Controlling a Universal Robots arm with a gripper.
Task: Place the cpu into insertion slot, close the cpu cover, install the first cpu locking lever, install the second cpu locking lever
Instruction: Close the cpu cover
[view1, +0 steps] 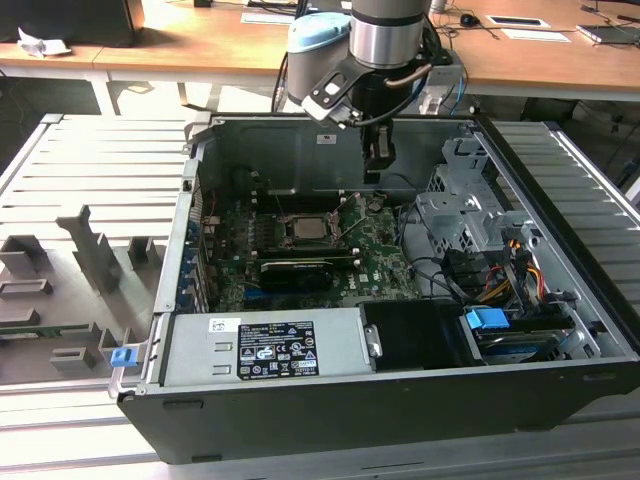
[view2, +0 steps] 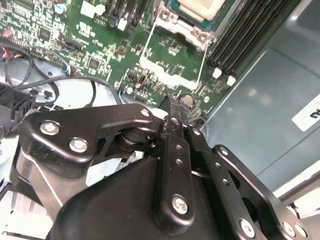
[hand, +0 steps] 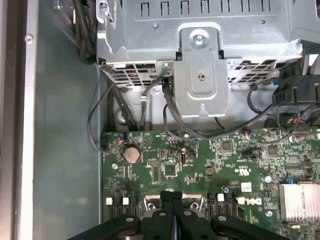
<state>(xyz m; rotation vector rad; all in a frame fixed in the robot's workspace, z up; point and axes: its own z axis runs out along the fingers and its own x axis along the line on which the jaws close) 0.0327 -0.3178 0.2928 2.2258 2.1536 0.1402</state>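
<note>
Front of the case (view1: 400, 410) going back: one black card (view1: 297, 270), then the one cpu (view1: 308, 228) lying flat in the slot (view1: 288, 235). The cover (view2: 172, 16) seems to be still up beside it, so the seating part doesn't look done. Past that hangs the single claw (view1: 378, 165), pinched shut on nothing over the far edge of the board (view1: 380, 255), probably so it makes one narrow tip for poking thin parts.

The black gripper (hand: 172, 199), its fingers pressed together, hangs over a green circuit board (hand: 200, 165) bearing a round silver coin battery (hand: 131, 154) and a ribbed silver heatsink (hand: 299, 201). Beyond the board, black cables (hand: 169, 107) loop past a grey sheet-metal bracket (hand: 200, 75).
</note>
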